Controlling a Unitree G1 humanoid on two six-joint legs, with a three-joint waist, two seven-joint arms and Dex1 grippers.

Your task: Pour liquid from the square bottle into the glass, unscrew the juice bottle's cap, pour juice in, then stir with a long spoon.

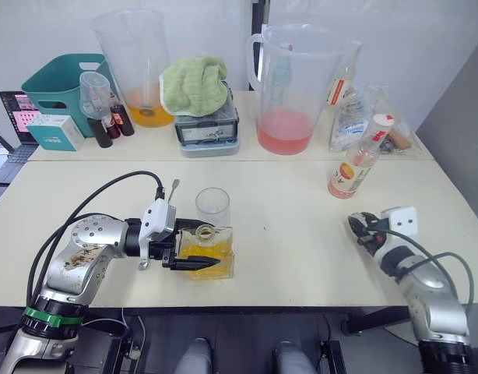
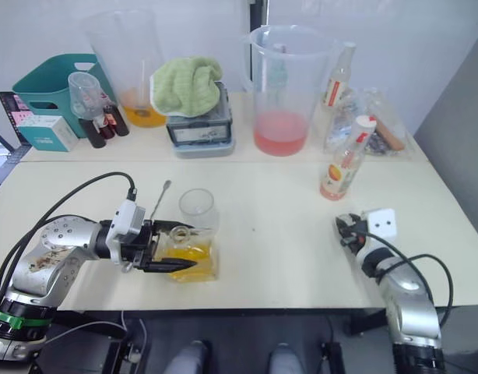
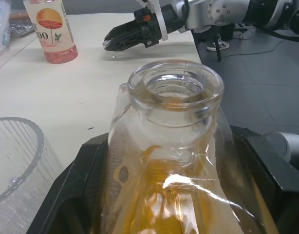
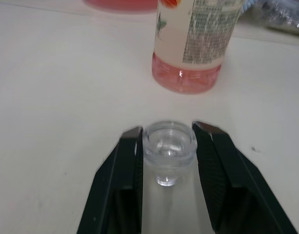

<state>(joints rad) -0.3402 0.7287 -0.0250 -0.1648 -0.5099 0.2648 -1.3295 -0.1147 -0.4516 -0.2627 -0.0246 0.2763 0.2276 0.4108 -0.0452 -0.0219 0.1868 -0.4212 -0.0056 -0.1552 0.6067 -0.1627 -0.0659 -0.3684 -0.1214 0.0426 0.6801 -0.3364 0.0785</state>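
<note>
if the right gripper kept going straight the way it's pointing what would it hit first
Most likely the juice bottle, standing dead ahead of the right gripper, whose jaws are shut on a small glass stopper. Bare table lies between them, though depth is hard to judge.

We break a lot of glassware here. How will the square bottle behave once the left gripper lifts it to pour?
The square bottle looks like thick glass, so probably heavy for its size and breakable if dropped. The left gripper clamps smooth, shiny flat sides, so it may slip as it tilts. Its neck is open, with the stopper in the right gripper, so liquid will run out readily.
</note>
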